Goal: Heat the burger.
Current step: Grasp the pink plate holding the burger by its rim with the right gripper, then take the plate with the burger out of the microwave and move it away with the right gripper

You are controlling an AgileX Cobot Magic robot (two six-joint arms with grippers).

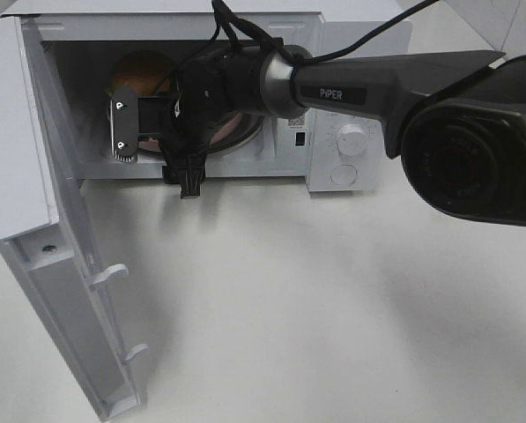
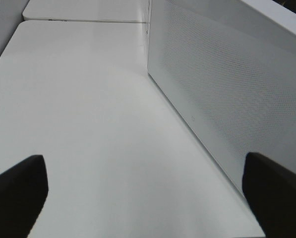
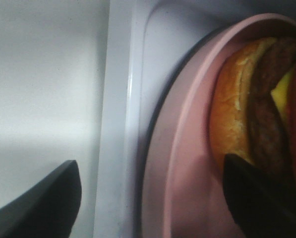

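The burger (image 1: pixel 139 75) lies on a pink plate (image 1: pixel 238 132) inside the open microwave (image 1: pixel 368 53). My right gripper (image 1: pixel 154 152) reaches into the cavity in front of it and hides most of it. In the right wrist view the burger (image 3: pixel 247 114) shows its bun, dark patty and yellow cheese on the plate (image 3: pixel 182 148). The right gripper (image 3: pixel 152 198) is open, its fingers straddling the plate's rim without pressing on it. One finger is over the plate by the burger, the other outside the rim. My left gripper (image 2: pixel 145 198) is open and empty over the white table, beside the microwave's side wall (image 2: pixel 222 89).
The microwave door (image 1: pixel 33 220) hangs wide open at the left, with two latch hooks (image 1: pixel 108 275) sticking out. Two dials (image 1: pixel 353 139) sit on the control panel at the right. The right arm's body (image 1: pixel 474 132) fills the upper right of the high view.
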